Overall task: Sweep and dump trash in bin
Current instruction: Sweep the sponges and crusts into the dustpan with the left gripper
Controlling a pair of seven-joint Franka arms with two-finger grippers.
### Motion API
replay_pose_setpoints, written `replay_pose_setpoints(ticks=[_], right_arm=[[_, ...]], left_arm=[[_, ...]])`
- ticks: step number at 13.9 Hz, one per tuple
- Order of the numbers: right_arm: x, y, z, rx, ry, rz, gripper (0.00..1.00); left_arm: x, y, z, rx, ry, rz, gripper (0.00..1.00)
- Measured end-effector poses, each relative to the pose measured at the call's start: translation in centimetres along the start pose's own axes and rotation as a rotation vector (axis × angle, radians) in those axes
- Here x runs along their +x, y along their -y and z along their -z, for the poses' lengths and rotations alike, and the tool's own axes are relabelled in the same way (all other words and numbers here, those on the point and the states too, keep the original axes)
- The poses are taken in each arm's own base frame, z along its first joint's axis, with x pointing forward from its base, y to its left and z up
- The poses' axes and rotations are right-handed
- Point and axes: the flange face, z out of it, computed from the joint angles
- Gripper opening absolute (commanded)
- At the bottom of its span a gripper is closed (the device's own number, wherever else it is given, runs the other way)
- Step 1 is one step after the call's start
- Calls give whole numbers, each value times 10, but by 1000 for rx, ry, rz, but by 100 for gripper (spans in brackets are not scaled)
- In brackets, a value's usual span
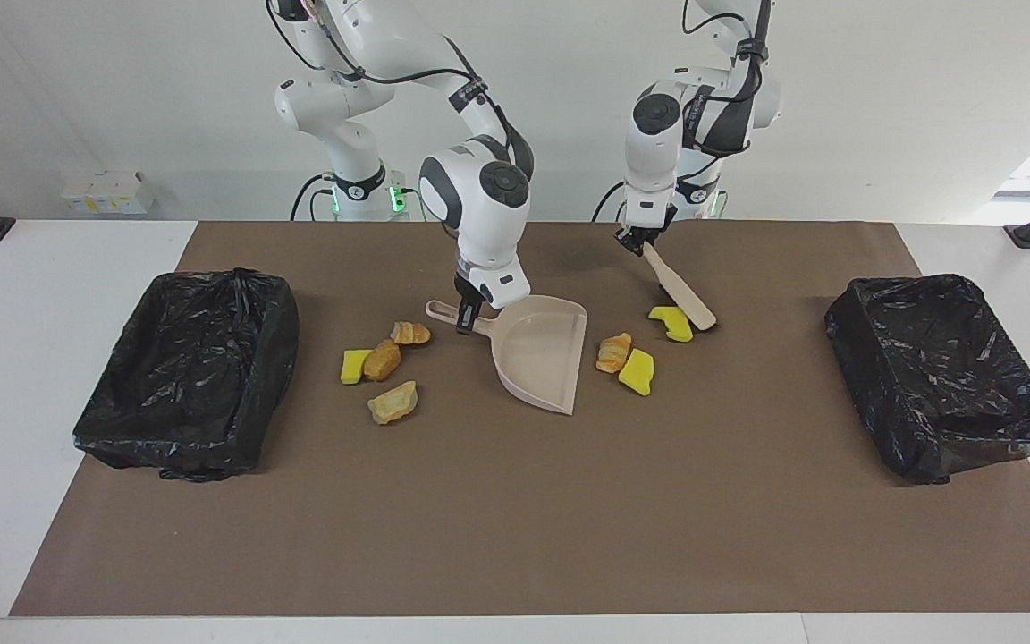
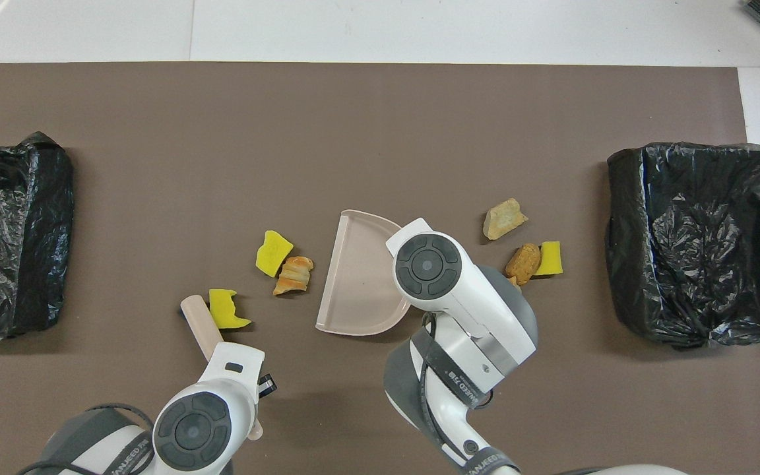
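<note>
left gripper (image 1: 642, 243): clamped on the brush (image 1: 681, 292) handle, nearest the robots; the brush slants down to the mat, its head touching the notched yellow sponge (image 1: 671, 323).
right gripper (image 1: 470, 315): closed on the dustpan (image 1: 540, 353) handle, pan flat on the brown mat (image 1: 515, 537), open lip toward the left arm's end.
trash by brush: notched sponge just beside the brush head; a croissant piece (image 1: 613, 351) and a yellow sponge chunk (image 1: 637, 371) touch each other a bit farther out, just beside the pan's lip.
trash by handle: toward the right arm's end, a small bread piece (image 1: 409, 333), a brown roll (image 1: 382, 359) against a yellow sponge (image 1: 355, 366), and farthest out a pale bread chunk (image 1: 392, 402).
bins: black-lined bin (image 1: 189, 368) at the right arm's end, another (image 1: 940, 371) at the left arm's end, both well apart from the trash; nothing visible inside.
step: sweeping, early; pan is bare, all seven pieces on the mat.
next move: likely drag the brush toward the pan lip, herding the three near pieces in; the pan needs holding steady, lip down. The other four sit on the handle side, so the pan would need re-aiming later.
</note>
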Motion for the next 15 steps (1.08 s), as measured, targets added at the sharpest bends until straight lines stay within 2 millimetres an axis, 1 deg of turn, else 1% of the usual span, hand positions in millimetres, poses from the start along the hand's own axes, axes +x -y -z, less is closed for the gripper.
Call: replay_pose_setpoints(ticks=[6,8,9,10,12,15], right_arm=[[0,0,0,0,0,0,0],[0,0,0,0,0,0,0],[0,0,0,0,0,0,0],[0,0,0,0,0,0,0],[0,0,0,0,0,0,0],[0,0,0,0,1,0,0]], left_arm=[[40,-13,-3,-101,-11,-240,0],[44,-19,-5,-117,-19,-295,0],[41,-26,-8,-132,-31,-324,0],[33,-36,-11,-148,-43,-356,0],[10,-62,-14,-176,-59,-429,0],[-30,-97,0,-207,-72,-541,0]])
